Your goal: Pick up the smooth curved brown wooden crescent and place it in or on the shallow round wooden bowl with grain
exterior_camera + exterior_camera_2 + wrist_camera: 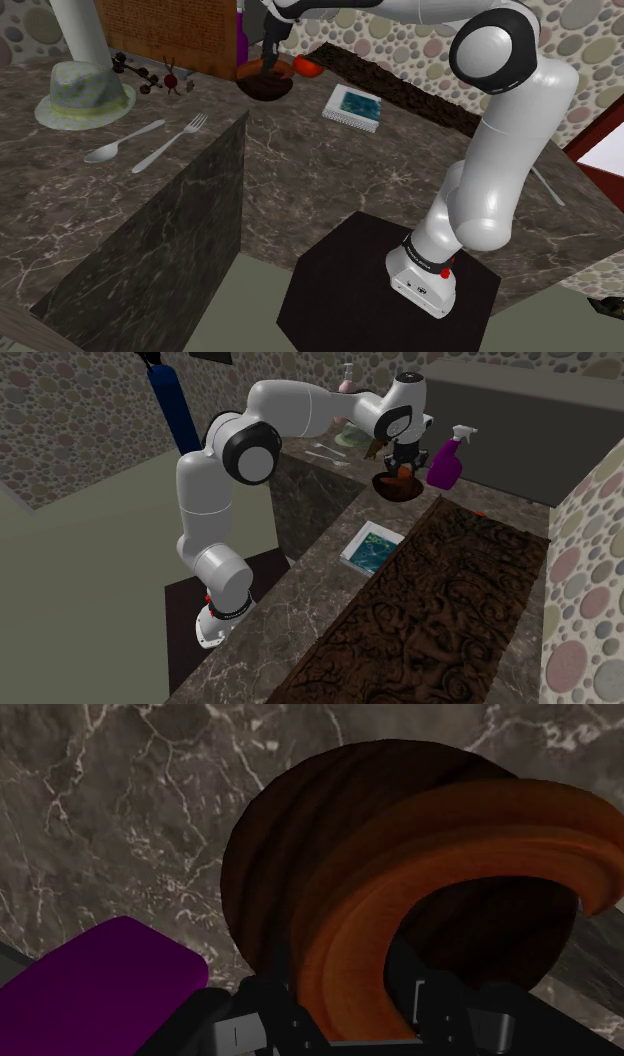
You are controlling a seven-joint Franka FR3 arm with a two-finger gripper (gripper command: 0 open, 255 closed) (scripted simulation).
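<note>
Dark marbled counter lay below. Black two-finger gripper was clamped on the smooth curved reddish-brown wooden crescent, its arc sweeping fwd from the jaws. Shallow round dark wooden bowl sat straight beyond the jaws, under the crescent. Lowering & letting go looked like the next move, imo.

The crescent is coloured warm orange-brown with faint grain; the bowl is streaked in darker brown. The desk is marbled dark grey-brown with white veins. A pale green hat is seen at the shoulder view's upper left; the spray bottle is purple, the hand black.
</note>
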